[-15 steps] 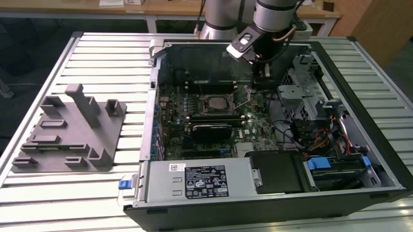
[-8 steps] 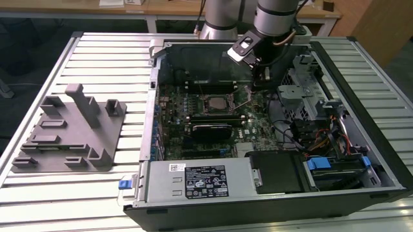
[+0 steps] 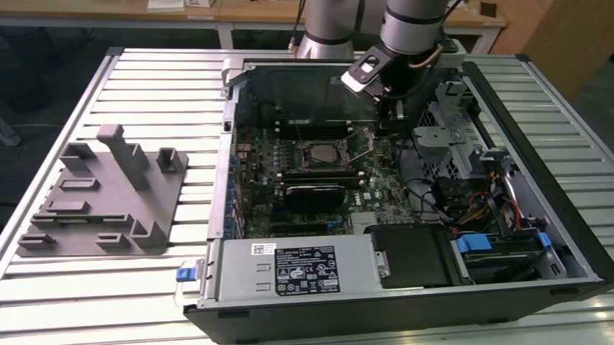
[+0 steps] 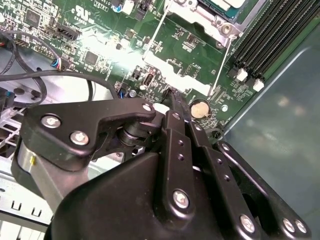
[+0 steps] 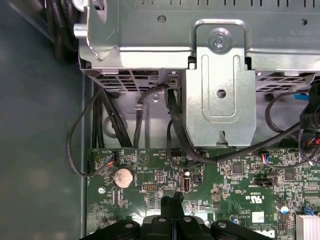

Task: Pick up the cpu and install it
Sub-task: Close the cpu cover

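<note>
- Exterior view: the case [image 3: 576, 237] lies open on the table [image 3: 144, 86]. The cpu [image 3: 321, 152] is down in the socket [image 3: 338, 138] in the middle of the board [image 3: 384, 194]. It's a small flat square with a silvery-grey top, lying level as far as I can tell.
- Same view: the gripper [image 3: 382, 123] hangs over the board just off the socket, on the exterior view's right, not touching the cpu. So I'd say pick and place are done. A thin lever [image 3: 363, 146] beside the socket looks raised, so the clamp is probably not latched, but don't quote me on that.
- Second wrist view: the gripper [image 4: 173, 95] has its fingers [image 4: 180, 150] pressed together, with nothing visible between them. The tips sit low over the board next to the coin cell [image 4: 199, 108]. What I take for an edge of the cpu [image 4: 222, 3] is teal-green around a pale top, well apart from the tips.
- First wrist view: the gripper [image 5: 175, 199] is narrow and empty-looking here too, near the coin cell [image 5: 123, 176], with the drive cage [image 5: 220, 90] beyond it.
</note>
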`<state>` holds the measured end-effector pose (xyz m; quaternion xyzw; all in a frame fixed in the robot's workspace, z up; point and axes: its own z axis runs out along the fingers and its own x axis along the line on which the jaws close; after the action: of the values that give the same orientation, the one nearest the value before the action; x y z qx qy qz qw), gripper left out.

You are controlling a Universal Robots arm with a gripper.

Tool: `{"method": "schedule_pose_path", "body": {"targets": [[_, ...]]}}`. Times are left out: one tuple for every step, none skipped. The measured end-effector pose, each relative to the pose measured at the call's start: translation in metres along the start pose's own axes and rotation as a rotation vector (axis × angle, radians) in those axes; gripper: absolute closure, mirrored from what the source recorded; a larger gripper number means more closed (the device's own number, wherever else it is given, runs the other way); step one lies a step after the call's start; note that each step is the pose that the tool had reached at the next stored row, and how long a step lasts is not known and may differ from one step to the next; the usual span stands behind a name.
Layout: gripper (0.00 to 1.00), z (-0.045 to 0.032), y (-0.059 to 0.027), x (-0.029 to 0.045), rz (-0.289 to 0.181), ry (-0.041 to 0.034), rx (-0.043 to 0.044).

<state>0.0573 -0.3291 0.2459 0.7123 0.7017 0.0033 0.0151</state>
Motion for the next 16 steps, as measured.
{"method": "schedule_pose_path", "body": {"targets": [[0.89,0.0,0.0005,0.0,0.0,-0.0001,0.0002],[0.89,0.0001,0.0009,0.0,0.0,-0.0001,0.0002],[0.89,0.0011,0.0022,0.0,0.0,0.0,0.0011],[0.89,0.0022,0.0021,0.0001,0.0,0.0004,0.0016],[0.89,0.0026,0.0021,0.0001,0.0,0.0001,0.002],[0.89,0.0025,0.0021,0.0,0.0,0.0,0.0021],[0.89,0.0025,0.0021,0.0,0.0,-0.0001,0.0021],[0.89,0.0026,0.0021,0.0,0.0,-0.0001,0.0021],[0.89,0.0026,0.0021,0.0,0.0,-0.0001,0.0021],[0.89,0.0026,0.0021,0.0,0.0,-0.0001,0.0021],[0.89,0.0026,0.0021,0.0,0.0,-0.0001,0.0021],[0.89,0.0027,0.0019,0.0,0.0,0.0,0.0021],[0.89,0.0027,0.0018,0.0,0.0,0.0,0.0021],[0.89,0.0026,0.0018,0.0,0.0,-0.0001,0.0021],[0.89,0.0026,0.0018,0.0,0.0,-0.0001,0.0021],[0.89,0.0027,0.0018,0.0,0.0,-0.0001,0.0021]]}}
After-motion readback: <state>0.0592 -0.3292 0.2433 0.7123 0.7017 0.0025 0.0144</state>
